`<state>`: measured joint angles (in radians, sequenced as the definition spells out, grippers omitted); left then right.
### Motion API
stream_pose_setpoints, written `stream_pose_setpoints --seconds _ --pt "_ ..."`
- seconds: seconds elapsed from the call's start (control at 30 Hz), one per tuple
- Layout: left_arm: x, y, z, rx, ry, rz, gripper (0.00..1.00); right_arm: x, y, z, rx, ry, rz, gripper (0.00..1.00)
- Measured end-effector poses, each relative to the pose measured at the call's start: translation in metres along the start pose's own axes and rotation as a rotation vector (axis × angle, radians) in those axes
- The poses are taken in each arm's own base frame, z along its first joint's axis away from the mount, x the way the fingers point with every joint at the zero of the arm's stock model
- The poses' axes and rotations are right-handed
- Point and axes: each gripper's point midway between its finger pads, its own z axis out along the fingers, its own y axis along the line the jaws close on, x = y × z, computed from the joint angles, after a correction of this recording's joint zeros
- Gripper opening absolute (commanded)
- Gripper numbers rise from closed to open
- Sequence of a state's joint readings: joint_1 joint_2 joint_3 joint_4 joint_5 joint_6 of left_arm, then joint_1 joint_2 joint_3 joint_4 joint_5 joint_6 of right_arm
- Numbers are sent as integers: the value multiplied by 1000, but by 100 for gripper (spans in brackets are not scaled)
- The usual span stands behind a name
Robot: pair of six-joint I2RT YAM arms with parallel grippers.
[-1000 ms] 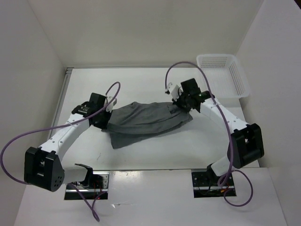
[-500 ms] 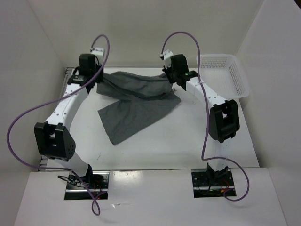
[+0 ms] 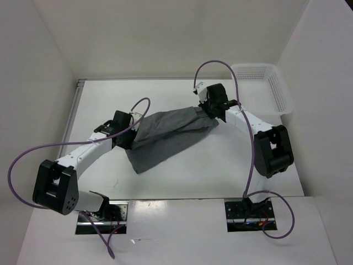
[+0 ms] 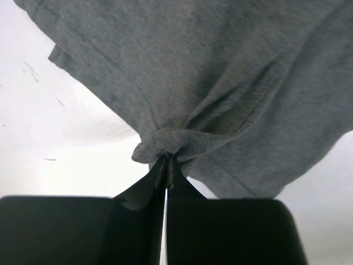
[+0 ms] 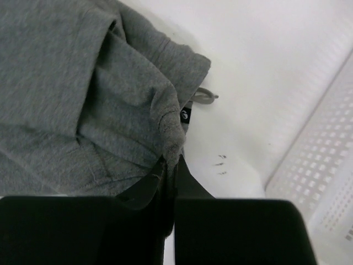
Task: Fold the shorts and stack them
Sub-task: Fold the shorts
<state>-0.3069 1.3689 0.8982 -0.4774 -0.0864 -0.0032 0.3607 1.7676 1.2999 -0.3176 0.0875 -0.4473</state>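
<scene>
The grey shorts (image 3: 168, 135) hang stretched between my two grippers over the white table, the lower part draping down to the table at the front left. My left gripper (image 3: 131, 132) is shut on the left edge of the shorts; in the left wrist view the fabric (image 4: 220, 83) bunches at the fingertips (image 4: 167, 161). My right gripper (image 3: 211, 113) is shut on the waistband corner; in the right wrist view the shorts (image 5: 83, 99) are pinched at the fingertips (image 5: 172, 160), with a drawstring loop (image 5: 204, 97) and a small black label beside them.
A white mesh basket (image 3: 263, 88) stands at the back right corner; its wall shows in the right wrist view (image 5: 320, 165). White walls close in the table on the left, back and right. Purple cables loop from both arms.
Both arms came back from the far side towards the middle, bringing the shorts with them. The shorts now hang lower and more gathered between the grippers.
</scene>
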Motion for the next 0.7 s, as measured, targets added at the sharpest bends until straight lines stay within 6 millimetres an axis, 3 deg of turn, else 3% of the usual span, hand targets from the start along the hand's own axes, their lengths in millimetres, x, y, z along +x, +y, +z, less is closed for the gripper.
stream_pose_setpoints --seconds 0.2,0.37,0.43,0.47,0.5,0.57,0.6,0.7 --pt "30 -8 3 21 72 14 0 -6 -14 -20 23 -38 0 0" --pt "36 -32 -6 103 96 60 12 -9 -20 -29 25 -57 14 3" --pt "42 -47 -12 157 114 85 18 -3 -16 -34 11 -56 6 16" --pt "46 -52 -15 180 125 97 28 4 -13 -35 1 -44 1 26" --pt "51 -59 -18 207 145 108 36 13 -9 -36 -10 -32 -17 54" --pt "66 -70 -23 261 194 120 47 41 4 -40 -47 30 -51 76" --pt "73 -73 -24 276 216 123 54 53 9 -42 -65 57 -71 78" --pt "94 -73 -26 286 288 119 61 80 22 -48 -138 129 -101 80"
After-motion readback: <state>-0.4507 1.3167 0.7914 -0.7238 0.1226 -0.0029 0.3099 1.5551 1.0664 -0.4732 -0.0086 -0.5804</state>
